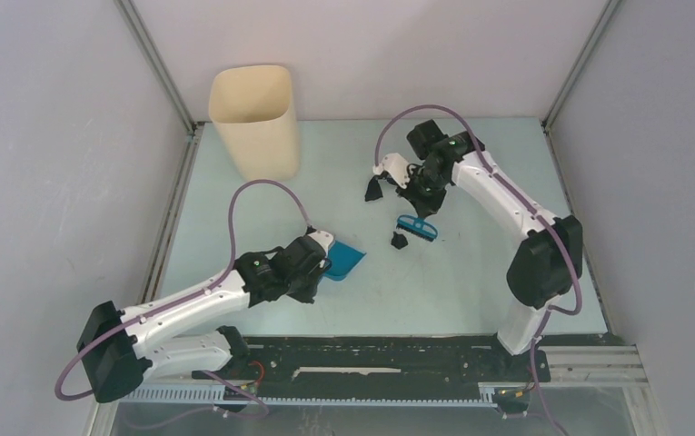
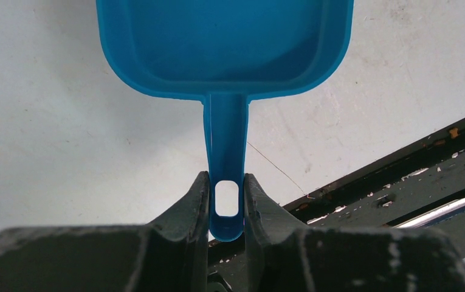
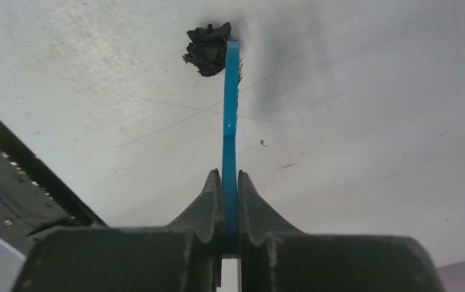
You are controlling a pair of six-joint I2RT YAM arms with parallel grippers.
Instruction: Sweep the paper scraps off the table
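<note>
Pale mint-green and flat, the large metal-framed table [image 1: 471, 291] carries everything. A tall beige plastic bin [image 1: 254, 118] stands at its far left corner, presumably where the sweepings are meant to end up.

The left gripper [image 2: 226, 182] is clenched on the slotted end of the handle of a blue plastic dustpan [image 2: 223, 42]. The pan's mouth is turned toward the right arm, which looks like a way to offer a ready target. Whether the tray touches the surface or hangs just above it, I cannot tell.

The right gripper [image 3: 230, 179] is clamped on the thin handle of a blue hand brush with black bristles [image 3: 231, 91]. It holds the brush edge-on, raised above the tabletop.

A small crumpled black paper scrap [image 3: 207, 41] sits on the table, near the brush's far end. It lies between brush and dustpan, apart from the pan. By my reading, it needs a push leftward into the pan's mouth.
</note>
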